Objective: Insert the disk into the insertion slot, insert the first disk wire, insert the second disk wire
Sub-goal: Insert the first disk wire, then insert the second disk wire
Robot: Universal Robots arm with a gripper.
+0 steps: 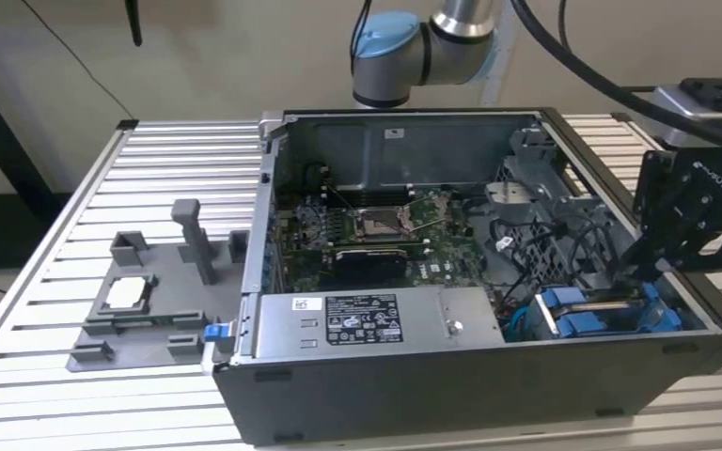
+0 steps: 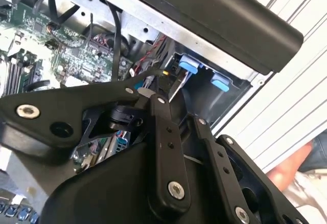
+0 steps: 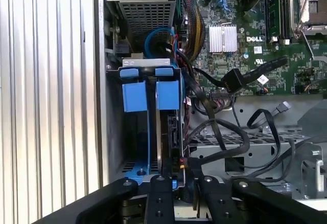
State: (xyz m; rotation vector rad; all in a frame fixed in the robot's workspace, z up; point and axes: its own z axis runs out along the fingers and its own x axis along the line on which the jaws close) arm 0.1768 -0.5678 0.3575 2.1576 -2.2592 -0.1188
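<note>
The computer case (image 1: 462,385) is lying open on the slatted metal table (image 1: 173,160). The robot arm is reaching down into it at the exterior view's right. The gripper (image 1: 631,272) is hanging just above the blue fittings of the insertion slot (image 1: 593,319), in the case corner beside the silver power-supply box (image 1: 374,318).

In the first wrist view, the disk (image 3: 168,127) is sitting edge-on inside the insertion slot (image 3: 145,63). Its blue caddy tab (image 3: 167,95) is lying alongside a second blue tab (image 3: 134,96) of the neighbouring bay. The disk is seated within the grey metal frame, not lying loose.

The gripper (image 3: 181,180) is positioned at the end of the disk opposite the blue tabs. Its two fingers are drawn close together, pinching a small disk wire connector (image 3: 181,166) that carries red and yellow marks and is touching the disk's end. Whether this connector is fully seated cannot be told. In the second wrist view, the gripper (image 2: 153,93) is showing the same narrow pinch, with both finger links converging at the tips.

A second black cable connector (image 3: 232,79) is hanging free above the motherboard (image 3: 255,24), near the finned heat sink (image 3: 223,39) and well apart from the disk. A grey fixture (image 1: 148,319) is resting on the table at the exterior view's left, outside the case.
</note>
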